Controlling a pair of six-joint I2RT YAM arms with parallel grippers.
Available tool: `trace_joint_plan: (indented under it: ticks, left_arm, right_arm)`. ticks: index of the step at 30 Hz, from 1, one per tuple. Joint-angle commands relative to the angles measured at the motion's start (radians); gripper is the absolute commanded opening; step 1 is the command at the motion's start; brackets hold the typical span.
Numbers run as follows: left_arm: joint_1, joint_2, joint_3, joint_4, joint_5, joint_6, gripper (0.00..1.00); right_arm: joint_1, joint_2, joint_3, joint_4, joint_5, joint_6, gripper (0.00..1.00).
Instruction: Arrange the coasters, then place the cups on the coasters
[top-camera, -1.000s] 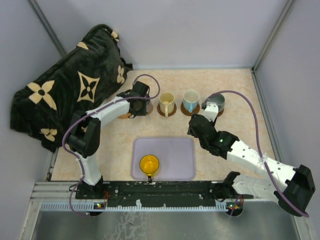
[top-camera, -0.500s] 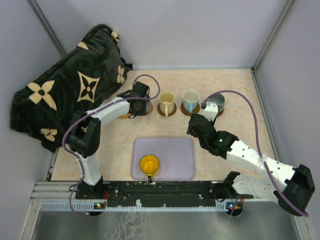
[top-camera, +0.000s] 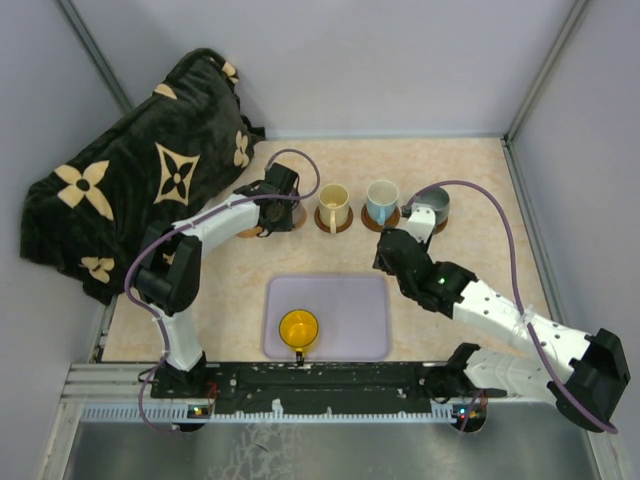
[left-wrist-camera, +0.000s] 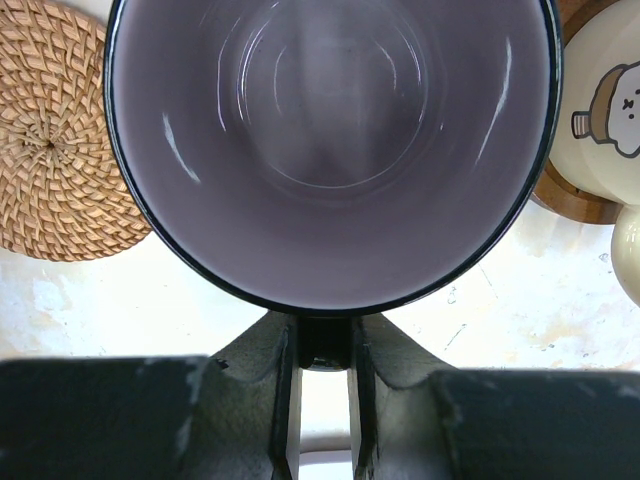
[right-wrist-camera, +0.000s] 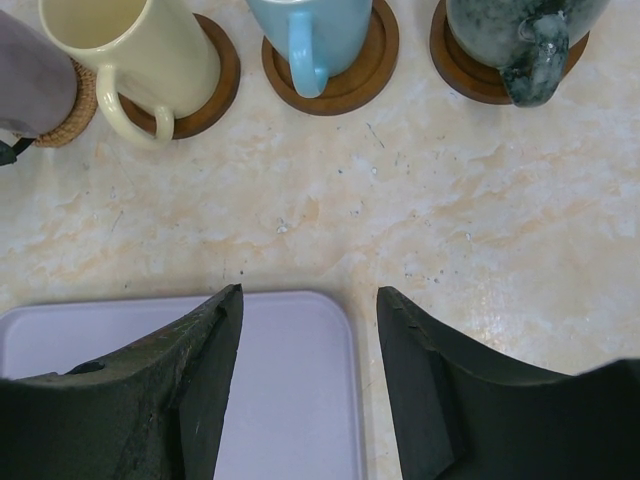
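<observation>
Cameras each give us something different. Only the top one catches the yellow cup (top-camera: 298, 327) sitting in the lavender tray (top-camera: 350, 320), plus a plush black blanket (top-camera: 130, 190) with tan flower shapes bunched at the far left.

From up there the purple cup (left-wrist-camera: 330, 150) is mostly buried under the left end effector (left-wrist-camera: 324, 350). The left wrist view fixes that, staring straight down into its glossy round inside, with the fingers clamped on the dark handle. Same view shows a woven coaster (left-wrist-camera: 50, 150), a coiled straw-like spiral, just left of the cup and partly behind its rim. We can't tell if the cup is resting on anything.

The right wrist view shows the right end effector (right-wrist-camera: 310, 300) with fingers apart and nothing between them, hanging over the tray corner and the marbled beige bench (right-wrist-camera: 450, 220). Beyond it sit three smooth dark wooden coasters (right-wrist-camera: 350, 90) in a row, each carrying one mug: cream cup (right-wrist-camera: 130, 45), light-blue cup (right-wrist-camera: 310, 25), speckled grey-green cup (right-wrist-camera: 520, 30).

Count: five cups, three dark discs, and at least one woven.
</observation>
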Motion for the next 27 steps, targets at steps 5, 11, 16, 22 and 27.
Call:
trace_joint_plan:
  ticks: [5,11,16,22,27]
  left_arm:
    - [0.004,-0.004,0.003,0.038,-0.003,-0.002,0.51]
    - [0.004,-0.012,-0.002,0.033,-0.015,-0.008,0.62]
    - [0.004,-0.033,-0.009,0.025,-0.019,-0.010,0.74]
    - [0.002,-0.087,-0.020,0.000,-0.019,-0.013,0.81]
    - [-0.002,-0.163,-0.055,-0.015,-0.031,-0.002,0.82]
  right_arm:
    - [0.007,0.007,0.024,0.038,0.013,0.003,0.57]
    - [0.007,0.012,0.025,0.039,0.008,0.003,0.57]
    - [0.008,0.010,0.025,0.036,0.009,0.001,0.57]
    - [0.007,0.011,0.027,0.040,0.011,-0.001,0.57]
    - [0.007,0.024,0.033,0.049,0.009,-0.005,0.57]
